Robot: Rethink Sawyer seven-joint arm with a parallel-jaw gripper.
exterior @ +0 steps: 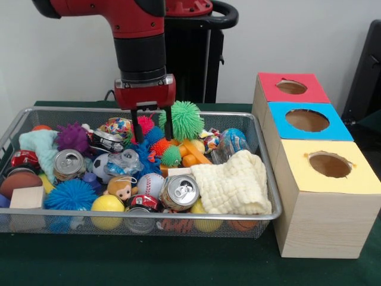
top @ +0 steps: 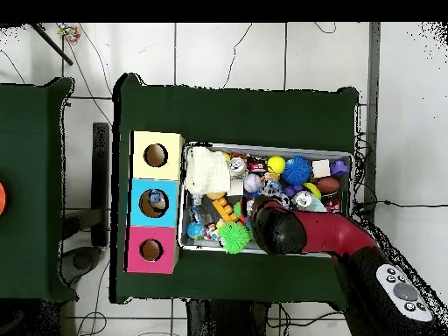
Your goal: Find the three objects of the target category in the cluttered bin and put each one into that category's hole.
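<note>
The wire-mesh bin point(exterior: 265, 156) is full of toys. My gripper point(exterior: 152, 136) hangs open and empty over the bin's back middle, its fingertips between a pink spiky ball point(exterior: 145, 124) and a green spiky ball point(exterior: 185, 119). One crumpled see-through bottle point(exterior: 124, 161) lies just in front and left of the gripper. Another see-through bottle point(exterior: 223, 150) seems to lie to its right, by the blue globe ball point(exterior: 234, 136). The red-topped hole point(exterior: 292, 87) is on the far box at right. In the overhead view the arm point(top: 302, 232) covers the gripper; the bin point(top: 262, 147) and red hole point(top: 151, 250) show.
Silver cans point(exterior: 69, 162) point(exterior: 178, 190), a white knitted cloth point(exterior: 235, 187), a baseball point(exterior: 150, 183), a yellow ball point(exterior: 108, 204) and a wooden block point(exterior: 27, 198) crowd the bin. Blue-topped point(exterior: 307, 120) and yellow-topped point(exterior: 330, 164) holes sit nearer the camera than the red one.
</note>
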